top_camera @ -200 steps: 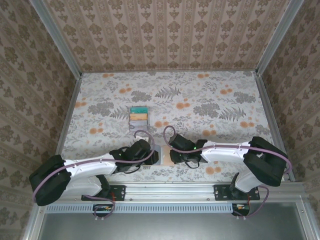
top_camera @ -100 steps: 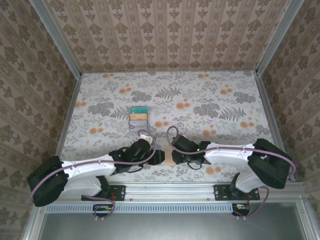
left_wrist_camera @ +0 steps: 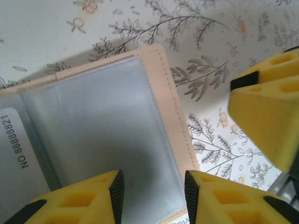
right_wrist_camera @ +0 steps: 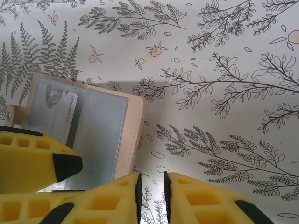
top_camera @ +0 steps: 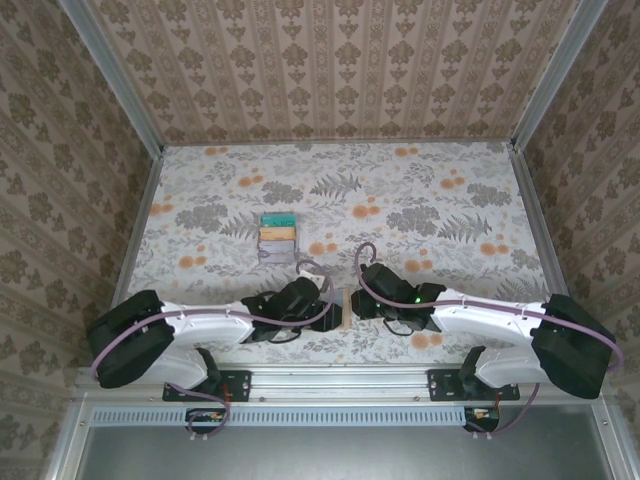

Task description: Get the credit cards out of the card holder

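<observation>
The card holder (top_camera: 345,306) is lying open on the floral desk (top_camera: 440,200) near the front edge, between the two hands, with its grey-blue inner face up and its tan rim showing around it. The left hand (left_wrist_camera: 154,189) is hovering over one corner of the holder with its yellow fingers moderately apart. The clear panel is showing through the gap; contact cannot be told. The right hand (right_wrist_camera: 152,186) is sitting just beside the holder's tan edge, fingers narrowed to a thin slit, only desk showing in it, gripping nothing. A pale card (left_wrist_camera: 18,154) printed NO.88888821 is sitting in one holder pocket. Three credit cards (top_camera: 277,236), teal, yellow and grey, are lying in a short column farther back on the desk, well apart from both hands.
</observation>
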